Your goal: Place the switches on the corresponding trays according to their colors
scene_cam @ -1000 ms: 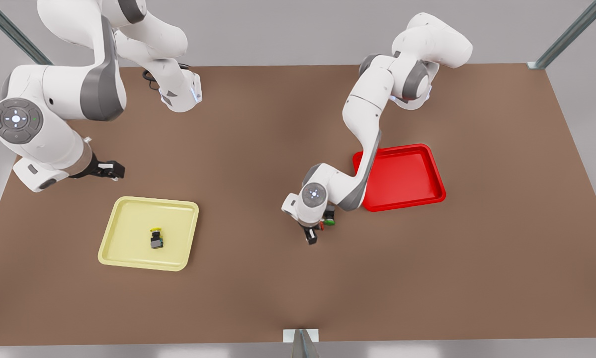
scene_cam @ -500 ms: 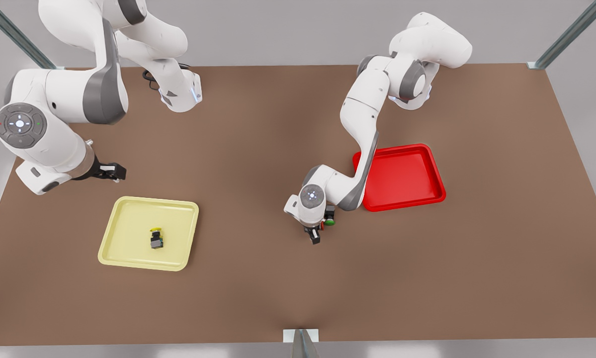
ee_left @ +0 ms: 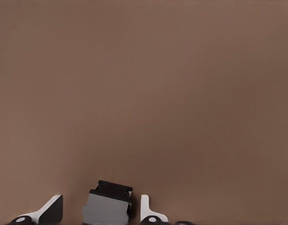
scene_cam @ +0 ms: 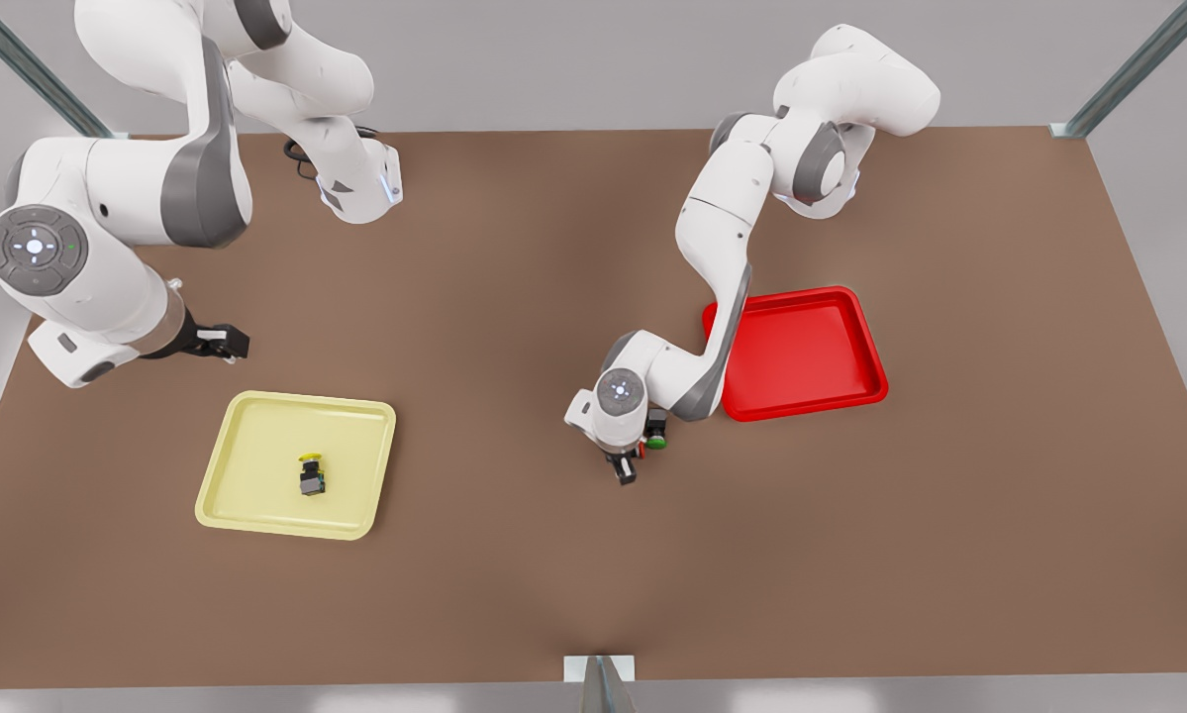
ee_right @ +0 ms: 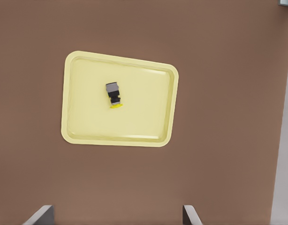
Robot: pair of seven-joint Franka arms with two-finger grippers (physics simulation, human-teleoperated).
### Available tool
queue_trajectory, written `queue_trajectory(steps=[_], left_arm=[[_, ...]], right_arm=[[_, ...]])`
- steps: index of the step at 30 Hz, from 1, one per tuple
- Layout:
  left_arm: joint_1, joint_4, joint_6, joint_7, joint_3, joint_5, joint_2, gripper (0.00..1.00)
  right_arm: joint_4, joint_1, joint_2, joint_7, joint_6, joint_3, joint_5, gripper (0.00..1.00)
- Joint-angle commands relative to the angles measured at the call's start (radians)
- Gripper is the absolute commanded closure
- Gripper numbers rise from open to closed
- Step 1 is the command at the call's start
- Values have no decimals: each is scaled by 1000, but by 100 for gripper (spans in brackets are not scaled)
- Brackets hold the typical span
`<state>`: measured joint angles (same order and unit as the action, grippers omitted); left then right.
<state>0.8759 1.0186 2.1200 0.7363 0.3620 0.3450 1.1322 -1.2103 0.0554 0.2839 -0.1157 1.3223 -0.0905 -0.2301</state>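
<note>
1. The right tool (scene_cam: 225, 342) hangs over bare counter (scene_cam: 514, 594) near the counter's edge at the front view's left, just beyond the far rim of the yellow tray (scene_cam: 346, 465) and apart from it. Its fingers are spread wide and hold nothing. This arm waits.

2. The yellow tray lies flat towards the counter's near corner at the front view's left. It holds 1 item, the yellow switch (scene_cam: 310, 477), which lies on its side near the middle of the tray floor, apart from every rim. The right wrist view shows the same: the yellow tray (ee_right: 144, 117) with the yellow switch (ee_right: 114, 94) inside.

3. A broad strip of open counter runs between the 2 trays and along the whole near edge.

4. The left tool (scene_cam: 625, 469) is low over the middle of the counter. In the left wrist view its fingers (ee_left: 147, 208) stand spread on either side of a dark grey switch body (ee_left: 109, 206): 1 finger is just beside the body, and a gap shows at the other. The cap colour cannot be told there. In the front view the red switch (scene_cam: 641, 452) sits just beside this tool, with the green switch (scene_cam: 657, 442) next to it.

5. The red tray (scene_cam: 811, 356) lies near these 2 switches, towards the counter's edge at the front view's right. Its visible floor is plain red, and the left arm crosses 1 corner. Open counter lies beyond it.
</note>
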Motion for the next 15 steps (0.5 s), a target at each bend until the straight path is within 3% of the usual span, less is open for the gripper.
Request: queue_trajectory(steps=[1, 6, 10, 13, 15], left_arm=[[0, 0, 0, 0, -1, 0, -2, 30], [2, -5, -6, -2, -1, 0, -8, 30], [2, -5, -2, -2, -1, 0, -5, 36], [2, -5, -2, -2, -1, 0, -5, 48], [2, -5, -2, -2, -1, 2, -5, 47]], right_arm=[[0, 0, 0, 1, 0, 0, 0, 0], [-2, -2, 1, -1, 0, 2, 0, 0], [-2, -2, 3, -1, 0, 0, 0, 0], [-2, 0, 3, -1, 0, 2, 0, 0], [-2, -2, 3, -1, 0, 2, 0, 0]])
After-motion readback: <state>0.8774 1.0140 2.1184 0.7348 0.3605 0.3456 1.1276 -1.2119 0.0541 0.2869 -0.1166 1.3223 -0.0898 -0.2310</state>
